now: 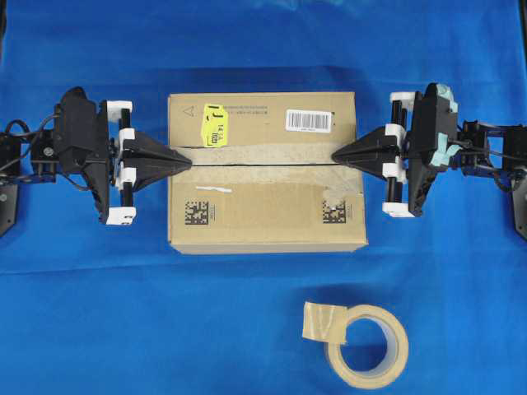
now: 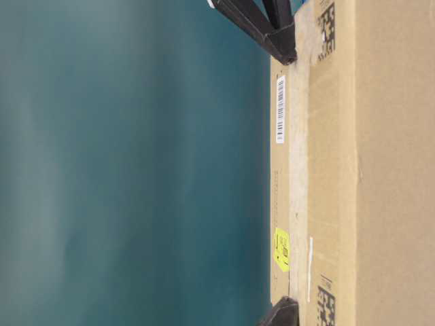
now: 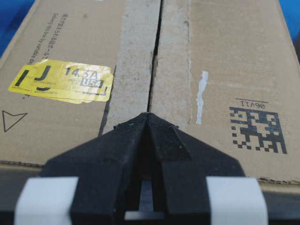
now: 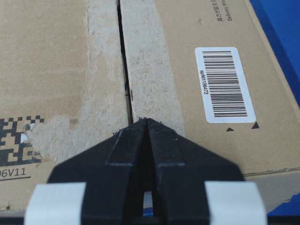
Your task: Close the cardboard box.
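The cardboard box (image 1: pixel 263 197) lies in the middle of the blue cloth with its top flaps down and meeting along a centre seam (image 1: pixel 263 163). It carries a yellow sticker (image 1: pixel 214 125), a white barcode label (image 1: pixel 310 120) and black square codes. My left gripper (image 1: pixel 188 160) is shut and empty, its tip over the seam at the box's left edge. My right gripper (image 1: pixel 336 156) is shut and empty, its tip over the seam at the right edge. The wrist views show the seam (image 3: pixel 154 70) (image 4: pixel 124 70) ahead of each closed tip (image 3: pixel 147 115) (image 4: pixel 146 120).
A beige tape roll (image 1: pixel 365 346) lies on the cloth in front of the box, to the right. The blue cloth (image 1: pixel 99 313) covers the table around the box. The table-level view shows the box side (image 2: pixel 387 170) turned sideways.
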Available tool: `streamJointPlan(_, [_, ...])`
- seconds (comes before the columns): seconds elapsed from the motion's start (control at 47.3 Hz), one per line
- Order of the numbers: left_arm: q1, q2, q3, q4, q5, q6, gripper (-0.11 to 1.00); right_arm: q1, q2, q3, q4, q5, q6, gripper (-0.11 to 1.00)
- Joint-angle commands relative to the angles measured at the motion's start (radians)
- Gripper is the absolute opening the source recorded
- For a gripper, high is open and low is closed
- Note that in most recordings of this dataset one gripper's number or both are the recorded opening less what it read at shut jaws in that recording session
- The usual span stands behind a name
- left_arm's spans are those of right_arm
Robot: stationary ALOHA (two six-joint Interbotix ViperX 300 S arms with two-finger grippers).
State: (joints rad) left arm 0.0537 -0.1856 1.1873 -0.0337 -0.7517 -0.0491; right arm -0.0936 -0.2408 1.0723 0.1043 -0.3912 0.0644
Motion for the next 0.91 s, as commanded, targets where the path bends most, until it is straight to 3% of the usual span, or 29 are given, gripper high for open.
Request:
streamJointPlan(0.0, [-0.003,0.005,-0.008,-0.002,-0.008,-0.002,0.00,-0.005,-0.002,-0.005,0.000,-0.005,-0.002,0.00])
streamJointPlan(0.887, [-0.003,0.012,0.008,-0.006,-0.008,-0.002,0.00,0.023,-0.005,-0.005,0.000,-0.034,-0.002,0.00])
